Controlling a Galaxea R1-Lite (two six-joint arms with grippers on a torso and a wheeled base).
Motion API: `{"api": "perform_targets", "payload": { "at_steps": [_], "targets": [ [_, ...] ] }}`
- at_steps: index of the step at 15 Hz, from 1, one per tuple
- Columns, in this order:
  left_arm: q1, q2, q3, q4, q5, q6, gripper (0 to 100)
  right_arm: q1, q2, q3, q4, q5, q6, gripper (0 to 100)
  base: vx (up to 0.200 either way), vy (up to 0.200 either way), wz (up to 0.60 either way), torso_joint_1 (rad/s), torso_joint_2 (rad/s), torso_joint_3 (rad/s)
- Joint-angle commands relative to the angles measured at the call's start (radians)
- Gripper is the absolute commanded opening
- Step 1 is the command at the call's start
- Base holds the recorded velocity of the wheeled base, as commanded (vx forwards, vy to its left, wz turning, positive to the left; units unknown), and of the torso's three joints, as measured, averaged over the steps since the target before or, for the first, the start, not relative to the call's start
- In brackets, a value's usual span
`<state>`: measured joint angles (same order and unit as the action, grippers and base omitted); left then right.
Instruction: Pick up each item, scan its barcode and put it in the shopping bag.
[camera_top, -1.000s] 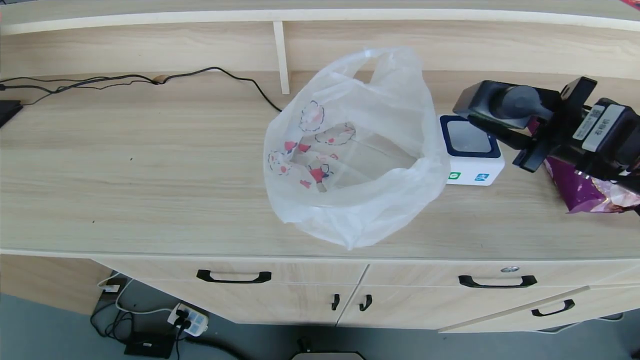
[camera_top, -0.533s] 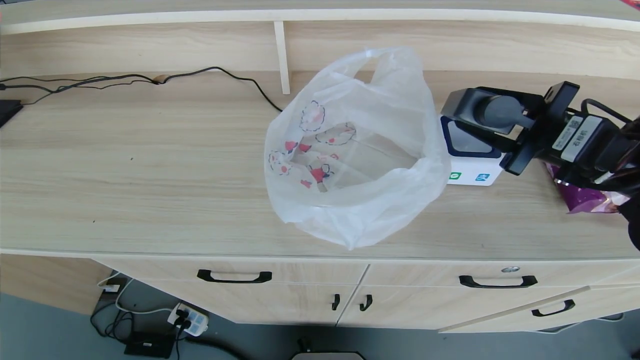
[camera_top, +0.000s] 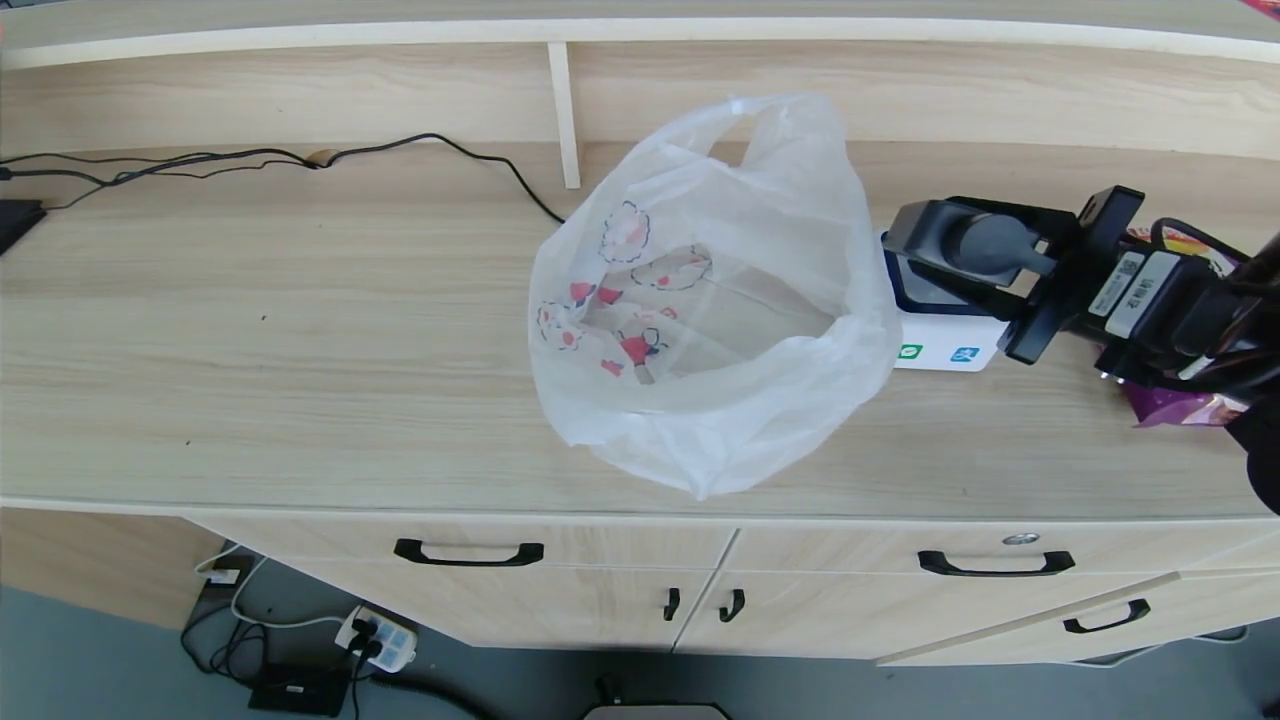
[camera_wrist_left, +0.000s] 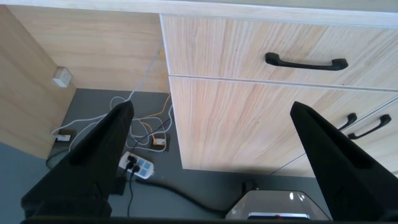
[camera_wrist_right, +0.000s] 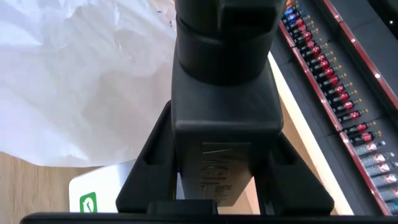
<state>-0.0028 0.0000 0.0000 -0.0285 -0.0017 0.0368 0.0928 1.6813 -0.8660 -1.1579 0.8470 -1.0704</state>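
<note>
A white translucent shopping bag (camera_top: 700, 300) with a flower print stands open at the middle of the wooden counter (camera_top: 300, 330); it also shows in the right wrist view (camera_wrist_right: 74, 81). To its right sits a white scanner box (camera_top: 950, 345) with a blue-rimmed window, its corner (camera_wrist_right: 93, 193) seen from the wrist. My right gripper (camera_top: 985, 262) hangs just over that box, shut on a black item (camera_top: 965, 240) with a grey rounded part (camera_wrist_right: 221, 162). A purple snack bag (camera_top: 1170, 405) lies at the far right, partly behind the arm. My left gripper (camera_wrist_left: 211, 162) is open a little above the counter's height, in front of the drawers.
Black cables (camera_top: 200, 160) run along the back left of the counter. A thin upright divider (camera_top: 565, 115) stands behind the bag under a raised ledge. Drawers with black handles (camera_top: 468, 552) are below, and a power strip (camera_top: 385, 640) lies on the floor.
My right arm has moved the black item only slightly, still over the scanner box. The bag and scanner have not moved.
</note>
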Motion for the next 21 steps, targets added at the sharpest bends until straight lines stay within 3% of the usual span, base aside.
{"api": "perform_targets", "payload": {
  "at_steps": [1,6,8,12,15,18,21],
  "targets": [
    [0.001,0.002,0.000,-0.001,0.000,0.002,100,-0.030,0.005,0.004,0.000,0.003,-0.002,0,0.000,0.000,0.00,0.000,0.00,0.000],
    [0.001,0.002,0.000,0.002,0.000,-0.002,100,-0.022,0.003,-0.033,-0.002,0.000,0.061,0,0.000,0.000,0.00,0.000,0.00,0.000],
    [0.001,0.002,0.000,0.004,0.000,-0.005,100,-0.025,-0.052,-0.045,0.000,-0.066,0.208,0,0.000,0.000,0.00,0.000,0.00,0.000],
    [0.000,0.002,0.000,0.002,0.000,0.011,100,-0.010,-0.212,0.062,0.004,-0.270,0.504,0,0.000,0.000,0.00,0.000,0.00,0.000],
    [0.000,0.002,0.000,0.006,0.000,0.011,100,0.124,-0.411,0.277,0.027,-0.482,0.733,0,0.000,0.000,0.00,0.000,0.00,0.000],
    [0.000,0.002,0.000,0.006,0.000,0.011,100,0.153,-0.531,0.360,0.126,-0.510,0.761,0,0.000,0.000,0.00,0.000,0.00,0.000],
    [0.000,0.002,0.000,0.006,0.000,0.011,100,0.154,-0.591,0.354,0.260,-0.511,0.765,0,0.000,0.000,0.00,0.000,0.00,0.000]
  ]
}}
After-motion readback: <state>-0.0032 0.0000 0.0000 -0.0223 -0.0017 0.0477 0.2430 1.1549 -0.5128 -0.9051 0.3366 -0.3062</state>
